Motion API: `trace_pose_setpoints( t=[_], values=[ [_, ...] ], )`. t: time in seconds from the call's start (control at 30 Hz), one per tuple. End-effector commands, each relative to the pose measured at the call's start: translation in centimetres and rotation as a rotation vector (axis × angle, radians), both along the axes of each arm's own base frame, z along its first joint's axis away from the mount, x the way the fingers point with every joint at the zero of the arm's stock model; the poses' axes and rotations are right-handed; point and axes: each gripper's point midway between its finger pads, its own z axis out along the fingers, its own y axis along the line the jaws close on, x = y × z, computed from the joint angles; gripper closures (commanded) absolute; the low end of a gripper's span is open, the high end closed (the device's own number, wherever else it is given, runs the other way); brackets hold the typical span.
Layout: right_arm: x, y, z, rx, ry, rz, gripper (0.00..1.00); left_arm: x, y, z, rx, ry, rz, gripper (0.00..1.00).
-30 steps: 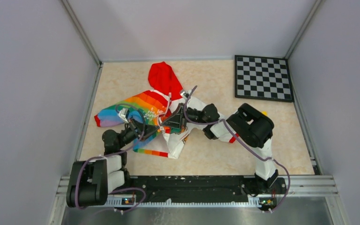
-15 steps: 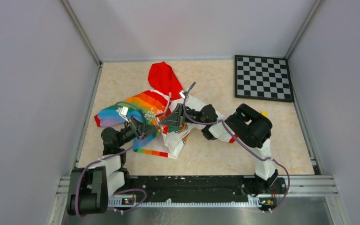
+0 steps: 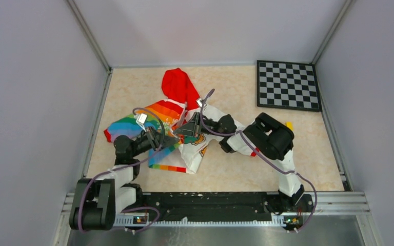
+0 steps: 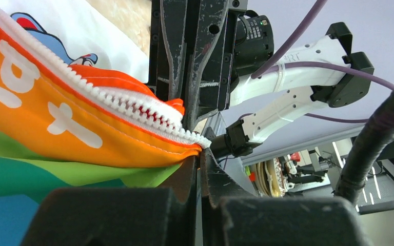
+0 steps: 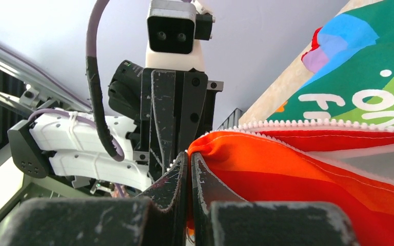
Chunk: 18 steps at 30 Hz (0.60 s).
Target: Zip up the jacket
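Left gripper (image 4: pixel 199 154): fingers clenched on the jacket (image 3: pixel 156 114) at the white zipper teeth (image 4: pixel 133 102) edging its rainbow half. Right gripper (image 5: pixel 190 159): pinched tight on the orange-red zipper edge. Grippers face each other, nearly touching, at mid-front. Jacket: crumpled on table (image 3: pixel 225 169), red hood (image 3: pixel 178 84) toward far wall

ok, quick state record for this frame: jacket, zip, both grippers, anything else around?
jacket: crumpled between the arms, red hood at the far end, rainbow half left, white half right
zip: open, teeth rows apart at the pinched spot
left gripper: shut on the jacket's orange zip edge
right gripper: shut on orange fabric right next to it
other: checkerboard, far right
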Motion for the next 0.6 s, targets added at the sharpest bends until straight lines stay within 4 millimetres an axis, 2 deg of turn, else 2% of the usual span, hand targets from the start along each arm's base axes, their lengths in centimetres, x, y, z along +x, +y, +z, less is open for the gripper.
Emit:
trace_pose_setpoints(
  t=[0.0,0.13,0.4,0.57],
  values=[
    [0.2,-1.1,5.5,0.193,-0.14,-0.081,1.0,-1.5,-0.9,-0.7,0.054,-0.038,-0.116,1.0],
    [-0.3,-2.3,6.5,0.199,-0.153,-0.092,1.0,0.1,-0.5,-3.5,0.166,0.062,-0.055,1.0],
    [-1.0,-1.7,6.5,0.204,-0.141,-0.064,1.0,0.9,-0.3,-2.8,0.198,0.032,-0.039,1.0],
    [-1.5,-2.3,6.4,0.195,-0.14,-0.083,1.0,1.1,-0.1,-2.8,0.213,0.021,-0.013,1.0]
  ],
)
